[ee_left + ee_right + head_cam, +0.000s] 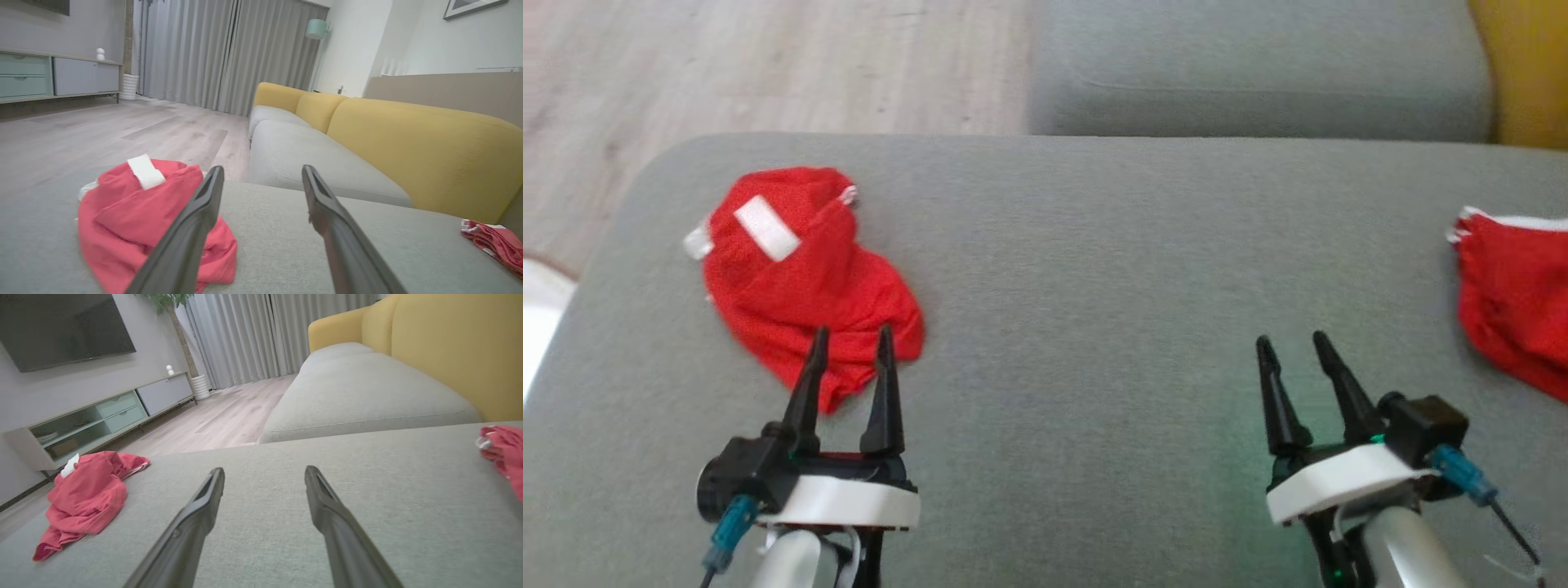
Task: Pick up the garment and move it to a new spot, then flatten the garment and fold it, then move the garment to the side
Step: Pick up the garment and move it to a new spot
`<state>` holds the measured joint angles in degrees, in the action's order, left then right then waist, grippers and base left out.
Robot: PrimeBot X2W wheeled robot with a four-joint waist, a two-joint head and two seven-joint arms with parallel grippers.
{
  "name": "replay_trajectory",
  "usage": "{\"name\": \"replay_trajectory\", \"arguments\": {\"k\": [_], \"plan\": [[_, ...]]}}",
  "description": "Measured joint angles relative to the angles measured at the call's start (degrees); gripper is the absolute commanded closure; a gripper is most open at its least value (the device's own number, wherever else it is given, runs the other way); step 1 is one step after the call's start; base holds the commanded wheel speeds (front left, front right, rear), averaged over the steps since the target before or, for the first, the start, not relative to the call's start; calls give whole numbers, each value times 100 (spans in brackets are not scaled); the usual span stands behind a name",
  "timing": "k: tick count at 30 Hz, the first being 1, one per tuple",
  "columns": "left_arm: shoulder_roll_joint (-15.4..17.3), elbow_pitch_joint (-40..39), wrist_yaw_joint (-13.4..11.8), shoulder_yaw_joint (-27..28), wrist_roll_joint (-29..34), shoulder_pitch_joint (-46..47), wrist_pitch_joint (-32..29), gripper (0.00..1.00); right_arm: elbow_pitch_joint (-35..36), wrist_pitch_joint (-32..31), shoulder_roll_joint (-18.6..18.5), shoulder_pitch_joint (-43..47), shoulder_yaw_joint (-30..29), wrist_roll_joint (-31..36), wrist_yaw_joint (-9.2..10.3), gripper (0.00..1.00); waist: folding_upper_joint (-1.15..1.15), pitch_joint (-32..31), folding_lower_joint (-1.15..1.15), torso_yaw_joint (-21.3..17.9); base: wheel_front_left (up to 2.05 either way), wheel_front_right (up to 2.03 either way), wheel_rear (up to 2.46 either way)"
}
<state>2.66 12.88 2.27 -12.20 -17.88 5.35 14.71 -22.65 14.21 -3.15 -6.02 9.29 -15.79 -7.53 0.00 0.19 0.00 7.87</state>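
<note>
A: Head view, quick: where's the garment?

B: Red garment (pixel 800 278), crumpled heap with a white tag, on the grey ottoman (pixel 1094 286) at its left end. My left gripper (pixel 849 343) hangs over its near edge, fingers spread, nothing held.

A: Touching?

B: Can't tell. In the left wrist view my left finger (pixel 192 228) overlaps the cloth (pixel 135 220).

A: Right side?

B: My right gripper (pixel 1292 343) is also spread, holding nothing, over bare cushion, well apart from the heap (pixel 86 498). A second red cloth (pixel 1515 294) lies at the right edge, near the yellow sofa back (pixel 449 347).
</note>
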Motion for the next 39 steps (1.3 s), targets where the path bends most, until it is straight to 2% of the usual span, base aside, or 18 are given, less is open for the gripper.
{"name": "replay_trajectory", "arguments": {"k": [10, 17, 26, 31, 34, 39], "plan": [[3, 99, -7, 274, 138, -254, 0, 0, -86, 0, 1, 112, 521, -232, 0, 0, 0, -151, 0, 811, 0, 0, 0], [7, 125, 34, 432, 232, -289, 0, 0, -112, 0, 3, 168, 731, -372, 0, 0, 0, -256, 0, 1137, 0, 0, 0], [112, 209, 160, 576, 393, -145, 0, 0, -82, 0, 3, 157, 736, -360, 0, 0, 0, 34, 0, 1048, 0, 0, 0], [506, 567, 335, 475, 508, 832, -233, 0, 44, -1, 3, -58, 583, -162, 0, 0, 0, 408, 1, 926, 0, 0, 0], [746, 884, 432, 297, 532, 1595, -593, 0, 159, -9, 2, -254, 491, -58, 0, 0, 0, 675, 1, 828, 0, 0, 0], [1129, 1570, 490, -297, 372, 2544, -1332, 0, 349, -59, 1, -487, 379, 71, 0, 0, 0, 1112, 2, 620, 0, 0, 0]]}}
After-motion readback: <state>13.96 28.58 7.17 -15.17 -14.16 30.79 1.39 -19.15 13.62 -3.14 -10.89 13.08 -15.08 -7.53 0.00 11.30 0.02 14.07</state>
